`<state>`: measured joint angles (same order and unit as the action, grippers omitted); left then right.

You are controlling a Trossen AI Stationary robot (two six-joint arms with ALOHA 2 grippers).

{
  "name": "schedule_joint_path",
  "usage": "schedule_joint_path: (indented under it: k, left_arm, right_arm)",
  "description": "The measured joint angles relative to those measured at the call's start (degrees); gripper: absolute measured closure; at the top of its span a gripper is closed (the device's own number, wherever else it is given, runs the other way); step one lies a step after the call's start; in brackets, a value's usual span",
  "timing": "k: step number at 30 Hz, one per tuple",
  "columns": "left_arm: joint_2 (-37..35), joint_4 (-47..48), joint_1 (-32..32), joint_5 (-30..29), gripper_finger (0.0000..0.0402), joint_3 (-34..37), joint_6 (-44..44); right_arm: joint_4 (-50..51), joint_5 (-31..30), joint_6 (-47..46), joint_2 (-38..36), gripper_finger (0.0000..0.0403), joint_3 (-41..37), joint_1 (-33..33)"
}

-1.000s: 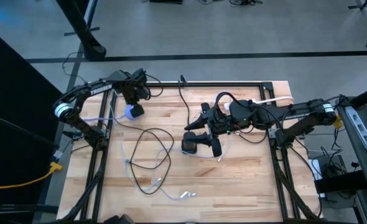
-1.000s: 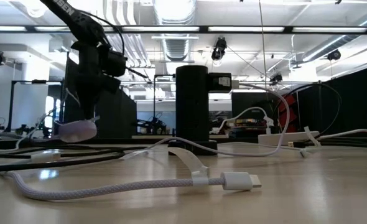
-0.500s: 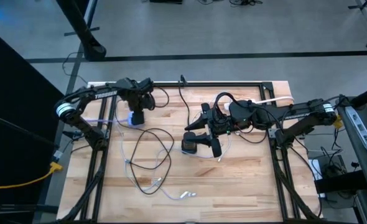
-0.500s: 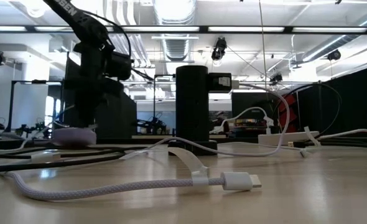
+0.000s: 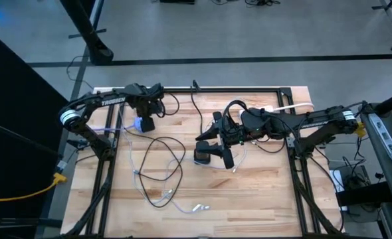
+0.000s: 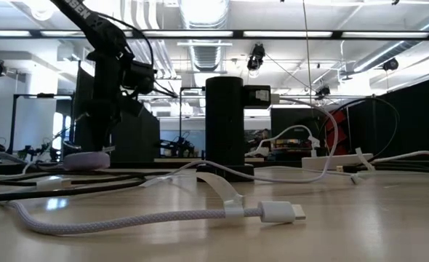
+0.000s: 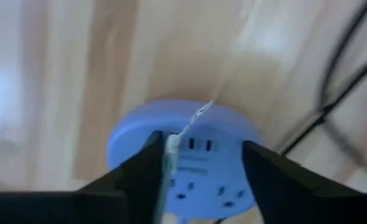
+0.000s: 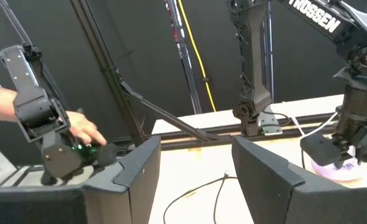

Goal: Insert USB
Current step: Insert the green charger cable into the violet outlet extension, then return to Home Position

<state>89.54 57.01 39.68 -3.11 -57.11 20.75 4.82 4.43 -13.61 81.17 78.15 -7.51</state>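
Up at about ten o'clock on the wooden table point(image 5: 262, 192) sits the round blue USB hub point(image 5: 141, 123), flat on the boards with its ports facing up. Directly over it hangs the left gripper point(image 5: 145, 114), its fingers point(image 7: 277, 180) spread to either side of the hub's top; a thin pale strip with a frayed strand lies along one finger. From table height the hub shows as a pale disc under the dark left arm.

Near the table's centre stands a black cylinder point(image 6: 225, 124), upright, with the right gripper point(image 5: 217, 141) beside it at roughly three o'clock, fingers apart and holding nothing.

Loose cables point(image 5: 163, 162) loop across the boards toward seven o'clock, and a white braided cable with a plug point(image 6: 276, 212) lies nearest the low camera. Beyond the table edge, in the right wrist view, a person's hand point(image 8: 84, 134) rests on a dark device.
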Motion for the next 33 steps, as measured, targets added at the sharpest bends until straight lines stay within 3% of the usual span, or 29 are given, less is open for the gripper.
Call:
schedule_joint_path:
  k: [3, 5, 6, 7, 8, 10, 13, 17, 24, 33]
  left_arm:
    - [-0.2, -0.6, -0.2, 5.4, 0.0135, -0.1, -3.3]
    - [-0.1, 1.4, -0.5, 8.5, 0.0103, -1.7, -12.6]
    - [-0.4, 1.5, -1.1, 9.1, 0.0090, -2.1, -11.5]
    - [-1.2, 1.3, -1.5, 6.7, 0.0080, -2.2, -8.4]
    - [-2.0, 1.1, -1.8, 0.5, 0.0074, -2.1, -7.4]
    - [-2.2, 2.0, -2.5, -9.8, 0.0068, -3.8, -11.9]
    - [-5.5, -1.2, -2.6, -12.3, 0.0068, -4.7, -8.9]
    - [-7.3, -2.9, -2.6, -2.2, 0.0076, -6.4, -11.1]
    - [-13.2, -5.0, -4.2, 5.0, 0.0088, -6.8, -17.0]
    - [-28.4, -4.3, -7.3, 6.3, 0.0089, -12.8, -30.0]
  right_arm:
    - [0.3, 0.0, 0.0, 0.4, 0.0219, 0.0, -0.1]
    - [0.4, 0.1, -0.3, 0.4, 0.0219, 0.0, -0.1]
    - [0.4, 0.1, -1.0, 0.4, 0.0219, 0.0, -0.1]
    - [0.4, 0.1, -1.5, 0.4, 0.0219, 0.0, -0.1]
    - [0.1, 0.1, -1.5, 0.4, 0.0219, 0.0, -0.1]
    - [-0.6, 0.1, -1.4, 0.4, 0.0219, 0.0, -0.1]
    - [-0.9, 0.1, -1.3, 0.4, 0.0219, 0.0, -0.1]
    - [-0.9, 0.1, -1.4, 0.4, 0.0219, 0.0, 0.0]
    - [-0.3, 0.5, -2.2, 0.4, 0.0219, 0.0, -0.6]
    - [2.5, 0.0, -2.6, 0.3, 0.0219, 0.0, -0.5]
